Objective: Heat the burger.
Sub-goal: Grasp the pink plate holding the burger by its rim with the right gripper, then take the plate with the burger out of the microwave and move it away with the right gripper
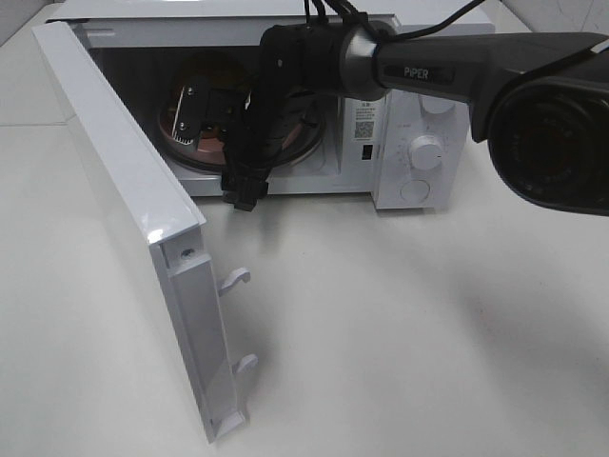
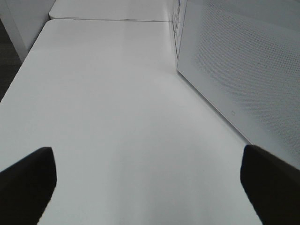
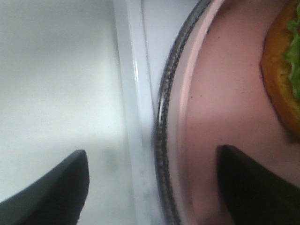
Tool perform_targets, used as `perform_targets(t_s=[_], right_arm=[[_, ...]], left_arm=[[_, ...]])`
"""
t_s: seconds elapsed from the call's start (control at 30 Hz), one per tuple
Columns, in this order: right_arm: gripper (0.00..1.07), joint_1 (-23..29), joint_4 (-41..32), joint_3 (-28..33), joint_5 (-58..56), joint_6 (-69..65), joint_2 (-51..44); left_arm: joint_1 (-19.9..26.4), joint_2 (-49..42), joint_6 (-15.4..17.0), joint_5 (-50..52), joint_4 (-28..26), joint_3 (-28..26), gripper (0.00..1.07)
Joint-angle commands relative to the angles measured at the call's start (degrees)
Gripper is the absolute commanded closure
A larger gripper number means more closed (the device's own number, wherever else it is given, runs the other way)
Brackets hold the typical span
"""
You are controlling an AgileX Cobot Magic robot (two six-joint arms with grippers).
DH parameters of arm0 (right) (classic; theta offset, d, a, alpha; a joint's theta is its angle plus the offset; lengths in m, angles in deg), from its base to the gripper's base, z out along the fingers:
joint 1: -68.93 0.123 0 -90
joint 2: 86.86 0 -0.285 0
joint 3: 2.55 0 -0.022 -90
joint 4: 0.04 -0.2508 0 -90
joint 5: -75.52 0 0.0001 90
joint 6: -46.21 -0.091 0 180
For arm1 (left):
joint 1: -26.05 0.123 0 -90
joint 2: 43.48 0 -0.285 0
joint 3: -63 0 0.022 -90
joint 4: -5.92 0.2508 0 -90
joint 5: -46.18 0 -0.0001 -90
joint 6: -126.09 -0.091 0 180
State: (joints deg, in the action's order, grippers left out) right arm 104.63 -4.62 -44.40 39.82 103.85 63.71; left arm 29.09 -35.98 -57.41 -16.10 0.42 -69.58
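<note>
The burger (image 3: pixel 286 70), orange-brown with green filling, lies on a pinkish dish (image 3: pixel 225 103) that rests on the glass turntable (image 3: pixel 164 117) inside the open microwave (image 1: pixel 419 105). From above, the burger's brown top (image 1: pixel 217 69) shows behind my right arm. My right gripper (image 3: pixel 154 187) is open at the oven's mouth, with one finger over the dish and the other over the white sill, so the dish's rim lies between them untouched. In the high view this gripper (image 1: pixel 243 190) hangs at the front of the cavity. My left gripper (image 2: pixel 150 187) is open over bare table and holds nothing.
The microwave door (image 1: pixel 124 181) stands swung wide to the left, its latch hooks (image 1: pixel 238 278) pointing right. The left wrist view shows the door's perforated outer face (image 2: pixel 243 70). A control dial (image 1: pixel 426 152) sits on the oven's right panel. White tabletop (image 1: pixel 400 324) extends in front.
</note>
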Motion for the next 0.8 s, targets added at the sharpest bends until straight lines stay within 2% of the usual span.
perform_targets(t_s=[0.03, 0.1, 0.17, 0.27, 0.33, 0.37, 0.4, 0.43, 0.47, 0.5, 0.8], right_arm=[[0.37, -0.11, -0.69, 0.00, -1.89, 0.46, 0.63], [0.39, -0.11, -0.69, 0.00, -2.06, 0.46, 0.63], [0.53, -0.11, -0.69, 0.00, -3.09, 0.46, 0.63], [0.58, -0.11, -0.69, 0.00, -3.27, 0.46, 0.63], [0.84, -0.11, -0.69, 0.00, -4.53, 0.11, 0.52], [0.84, -0.11, -0.69, 0.00, -4.53, 0.11, 0.52], [0.91, -0.11, -0.69, 0.00, -4.93, -0.17, 0.46], [0.91, -0.11, -0.69, 0.00, -4.93, -0.17, 0.46], [1.04, -0.11, -0.69, 0.00, -5.73, -0.46, 0.46], [1.07, -0.11, -0.69, 0.00, -6.07, -0.46, 0.46], [1.07, -0.11, -0.86, 0.00, -10.60, -0.46, -0.17]], left_arm=[[0.11, -0.23, 0.34, 0.86, 0.06, 0.17, 0.07], [0.11, -0.23, 0.34, 0.86, 0.06, 0.17, 0.07], [0.11, -0.23, 0.34, 0.86, 0.06, 0.17, 0.07], [0.11, -0.23, 0.34, 0.86, 0.06, 0.17, 0.07], [0.11, -0.23, 0.34, 0.86, 0.06, 0.17, 0.07], [0.11, -0.23, 0.34, 0.86, 0.06, 0.17, 0.07], [0.11, -0.23, 0.34, 0.86, 0.06, 0.17, 0.07], [0.11, -0.23, 0.34, 0.86, 0.06, 0.17, 0.07], [0.11, -0.23, 0.34, 0.86, 0.06, 0.17, 0.07], [0.11, -0.23, 0.34, 0.86, 0.06, 0.17, 0.07], [0.11, -0.23, 0.34, 0.86, 0.06, 0.17, 0.07]])
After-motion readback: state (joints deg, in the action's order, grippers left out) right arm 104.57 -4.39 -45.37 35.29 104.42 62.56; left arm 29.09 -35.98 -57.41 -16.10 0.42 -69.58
